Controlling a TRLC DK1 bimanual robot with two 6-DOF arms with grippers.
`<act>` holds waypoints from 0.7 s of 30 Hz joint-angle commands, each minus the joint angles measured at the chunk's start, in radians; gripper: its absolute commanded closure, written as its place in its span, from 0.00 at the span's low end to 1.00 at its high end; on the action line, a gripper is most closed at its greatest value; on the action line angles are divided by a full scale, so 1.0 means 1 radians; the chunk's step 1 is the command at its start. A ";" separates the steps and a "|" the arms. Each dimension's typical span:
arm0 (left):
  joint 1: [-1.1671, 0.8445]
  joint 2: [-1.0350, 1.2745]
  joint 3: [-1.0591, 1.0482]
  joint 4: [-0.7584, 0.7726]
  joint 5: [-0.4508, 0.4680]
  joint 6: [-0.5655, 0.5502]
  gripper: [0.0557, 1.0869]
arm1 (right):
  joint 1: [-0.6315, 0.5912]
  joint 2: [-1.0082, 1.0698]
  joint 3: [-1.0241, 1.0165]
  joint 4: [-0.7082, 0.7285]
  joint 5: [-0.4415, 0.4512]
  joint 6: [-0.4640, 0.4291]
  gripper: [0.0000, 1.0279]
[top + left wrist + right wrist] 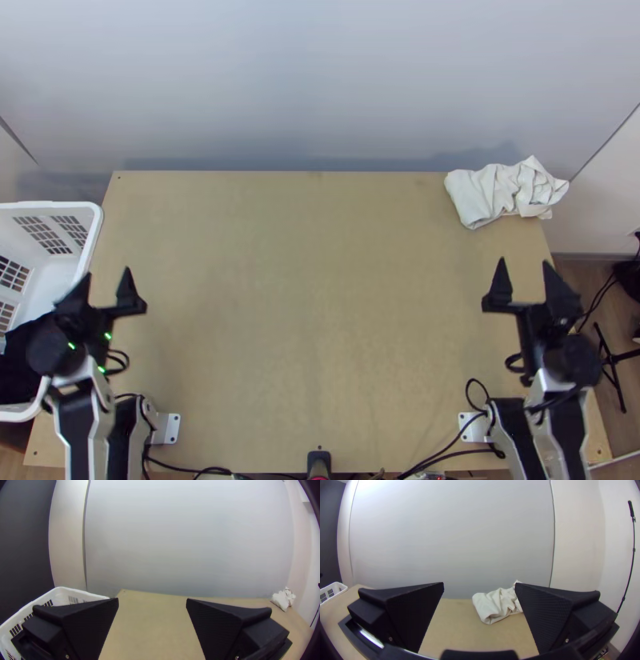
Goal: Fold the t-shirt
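Basket [96,226] at table's [320,320] left side, cloth [500,192] on far right corner

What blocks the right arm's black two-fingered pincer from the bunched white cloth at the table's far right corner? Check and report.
Nothing visible. The open, black two-fingered right pincer points towards the bunched white cloth, and between them I see just light wooden tabletop.

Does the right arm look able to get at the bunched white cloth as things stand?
Probably yes: the right gripper is open, facing the cloth, with nothing visible between them, though its full reach is hard to judge.
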State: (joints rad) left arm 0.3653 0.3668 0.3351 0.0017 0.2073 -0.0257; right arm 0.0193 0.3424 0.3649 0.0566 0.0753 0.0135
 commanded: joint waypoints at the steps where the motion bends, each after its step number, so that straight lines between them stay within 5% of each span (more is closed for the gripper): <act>1: -0.014 0.296 0.363 -0.184 -0.002 0.006 0.04 | 0.079 0.331 0.393 -0.087 0.000 -0.020 0.04; 9: -0.046 0.492 0.703 -0.431 0.038 0.003 0.04 | 0.119 0.590 0.749 -0.209 0.001 -0.023 0.04; 21: -0.097 0.828 0.987 -0.578 0.014 0.018 0.04 | 0.223 0.771 0.865 -0.432 0.000 -0.023 0.04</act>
State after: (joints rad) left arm 0.2832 1.0050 1.1694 -0.5236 0.2390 -0.0097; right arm 0.1860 1.0016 1.1385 -0.2768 0.0788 -0.0082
